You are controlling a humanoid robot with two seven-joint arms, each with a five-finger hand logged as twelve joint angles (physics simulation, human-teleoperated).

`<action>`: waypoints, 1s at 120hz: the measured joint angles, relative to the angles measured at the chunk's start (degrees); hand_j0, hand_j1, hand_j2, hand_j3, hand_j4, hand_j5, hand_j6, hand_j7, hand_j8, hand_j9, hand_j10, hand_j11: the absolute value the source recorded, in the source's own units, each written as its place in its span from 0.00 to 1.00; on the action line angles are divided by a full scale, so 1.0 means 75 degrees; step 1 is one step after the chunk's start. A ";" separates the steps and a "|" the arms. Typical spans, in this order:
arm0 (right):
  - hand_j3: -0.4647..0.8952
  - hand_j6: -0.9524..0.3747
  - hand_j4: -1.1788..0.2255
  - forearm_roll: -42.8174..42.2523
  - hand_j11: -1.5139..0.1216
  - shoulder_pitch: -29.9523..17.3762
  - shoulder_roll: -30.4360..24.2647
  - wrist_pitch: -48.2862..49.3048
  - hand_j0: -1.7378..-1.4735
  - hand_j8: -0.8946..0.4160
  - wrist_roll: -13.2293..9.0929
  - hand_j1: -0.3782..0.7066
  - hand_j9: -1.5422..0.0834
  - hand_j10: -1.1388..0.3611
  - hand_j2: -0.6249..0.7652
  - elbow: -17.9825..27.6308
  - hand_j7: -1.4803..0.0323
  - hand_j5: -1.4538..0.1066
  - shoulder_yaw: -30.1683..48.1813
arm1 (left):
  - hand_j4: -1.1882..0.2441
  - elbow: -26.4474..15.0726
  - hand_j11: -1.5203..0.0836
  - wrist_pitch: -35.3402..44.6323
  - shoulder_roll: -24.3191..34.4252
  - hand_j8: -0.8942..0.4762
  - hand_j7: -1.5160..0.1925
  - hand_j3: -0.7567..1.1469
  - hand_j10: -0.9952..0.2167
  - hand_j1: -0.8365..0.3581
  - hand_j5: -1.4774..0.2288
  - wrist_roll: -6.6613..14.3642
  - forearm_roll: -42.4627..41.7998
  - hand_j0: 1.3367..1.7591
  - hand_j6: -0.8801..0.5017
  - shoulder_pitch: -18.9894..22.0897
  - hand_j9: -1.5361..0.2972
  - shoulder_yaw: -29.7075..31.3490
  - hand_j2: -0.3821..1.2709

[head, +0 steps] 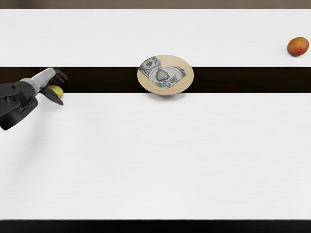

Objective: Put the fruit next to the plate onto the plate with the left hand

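Left hand: the dark-and-silver left hand (pixel 48 82) comes in from the left edge and sits around the small yellow-green round fruit (pixel 58 91); I cannot tell if it is already clamped on the fruit or only wrapped loosely about it
Fruit: partly hidden by the hand, at the near edge of the dark band (pixel 107 80) that crosses the white worktop (pixel 155 155), well apart from the plate and to its left
Plate: the round tan plate with a grey printed pattern (pixel 165 74) lies across the same dark band, near the middle, and nothing is on it
Other fruit: an orange-red round fruit (pixel 298 46) rests far to the right (it is not the one the hand works on)
Right hand: not in view
Step in hand: I judge it is securing the grasp, before the lift
How to do it well: make the hold sure before rising, since a round fruit can roll away; lift it clear of the worktop, carry it right over the band, and release it low above the plate's middle, not the rim
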 joint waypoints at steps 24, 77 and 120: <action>0.34 0.71 0.83 -0.0001 0.91 0.0000 0.0000 0.0000 0.30 0.67 0.0000 0.05 0.94 0.75 0.45 -0.0003 0.96 0.92 0.0000 | 0.51 0.0007 0.58 0.0000 0.0000 0.33 0.54 0.40 0.44 0.54 0.52 0.0089 0.0000 0.76 0.31 0.0004 0.51 0.0008 0.29; 0.34 0.71 0.83 -0.0001 0.91 0.0000 0.0000 0.0000 0.30 0.67 0.0000 0.05 0.94 0.75 0.45 -0.0001 0.96 0.92 0.0000 | 0.40 0.0000 0.45 -0.0067 0.0047 0.32 0.41 0.38 0.31 0.45 0.39 0.0116 -0.0143 0.76 0.24 -0.0001 0.40 0.0020 0.36; 0.34 0.71 0.83 0.0002 0.91 0.0000 0.0000 0.0000 0.30 0.67 0.0000 0.05 0.94 0.75 0.45 -0.0002 0.96 0.92 0.0000 | 0.37 -0.0036 0.40 -0.0700 -0.0172 0.33 0.38 0.40 0.31 0.45 0.35 0.0107 -0.0490 0.75 0.25 -0.0533 0.36 -0.0188 0.37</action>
